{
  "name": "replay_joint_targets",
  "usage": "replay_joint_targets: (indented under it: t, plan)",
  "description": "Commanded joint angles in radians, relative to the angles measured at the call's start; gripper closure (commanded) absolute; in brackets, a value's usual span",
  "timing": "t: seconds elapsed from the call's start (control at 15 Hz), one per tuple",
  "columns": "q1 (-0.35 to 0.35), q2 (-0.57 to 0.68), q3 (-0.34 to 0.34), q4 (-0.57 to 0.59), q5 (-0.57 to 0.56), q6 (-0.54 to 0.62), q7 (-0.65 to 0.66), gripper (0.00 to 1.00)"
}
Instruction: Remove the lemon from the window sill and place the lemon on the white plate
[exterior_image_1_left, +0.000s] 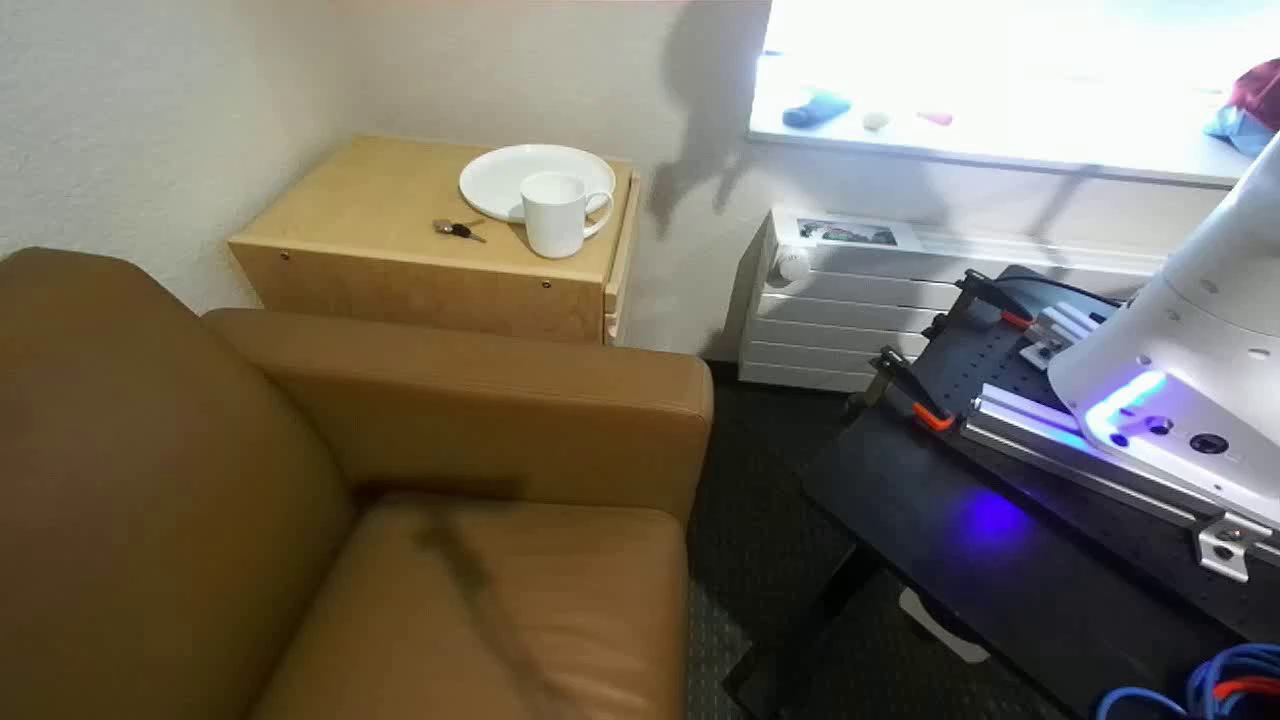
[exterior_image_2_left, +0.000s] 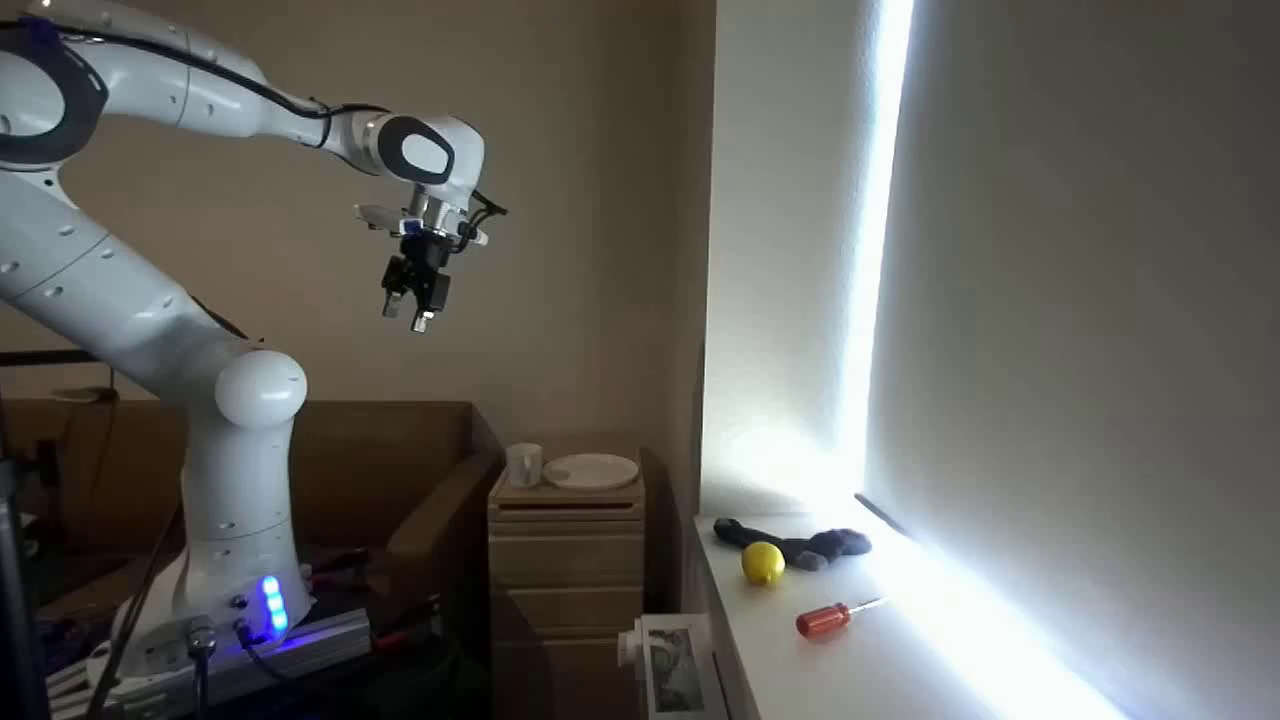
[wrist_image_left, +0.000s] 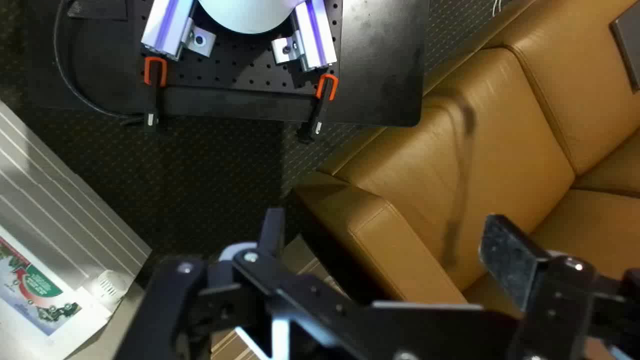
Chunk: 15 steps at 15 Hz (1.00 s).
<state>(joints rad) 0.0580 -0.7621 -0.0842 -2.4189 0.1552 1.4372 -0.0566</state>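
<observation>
The yellow lemon (exterior_image_2_left: 763, 564) lies on the white window sill (exterior_image_2_left: 770, 650), in front of a dark object. In an exterior view the lemon (exterior_image_1_left: 875, 121) looks pale in the glare on the sill (exterior_image_1_left: 1000, 152). The round white plate (exterior_image_2_left: 591, 472) rests on a wooden cabinet; it also shows in an exterior view (exterior_image_1_left: 490, 183), partly behind a white mug. My gripper (exterior_image_2_left: 406, 313) hangs high in the air, pointing down, well apart from the lemon and the plate. In the wrist view the gripper (wrist_image_left: 385, 225) has its fingers wide apart with nothing between them. The lemon and plate are out of the wrist view.
The white mug (exterior_image_1_left: 552, 218) stands beside the plate, with keys (exterior_image_1_left: 460, 231) on the cabinet (exterior_image_1_left: 370, 200). A red screwdriver (exterior_image_2_left: 824, 620) and the dark object (exterior_image_2_left: 800, 547) lie near the lemon. A radiator (exterior_image_1_left: 840, 330) is below the sill. A brown sofa (wrist_image_left: 400, 235) stands near the cabinet.
</observation>
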Motion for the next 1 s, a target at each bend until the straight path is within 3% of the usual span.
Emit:
replay_joint_targets:
  t: [0.0,0.33,0.67,0.93]
  plan:
    - [-0.025,0.002,0.017,0.002,0.009,-0.004,-0.013,0.0]
    - [-0.025,0.002,0.017,0.002,0.009,-0.004,-0.013,0.0]
    - [-0.088,0.11,0.059,-0.136,0.059,0.411,0.172,0.0]
    - [-0.182,0.251,-0.024,-0.174,0.026,0.671,0.194,0.0]
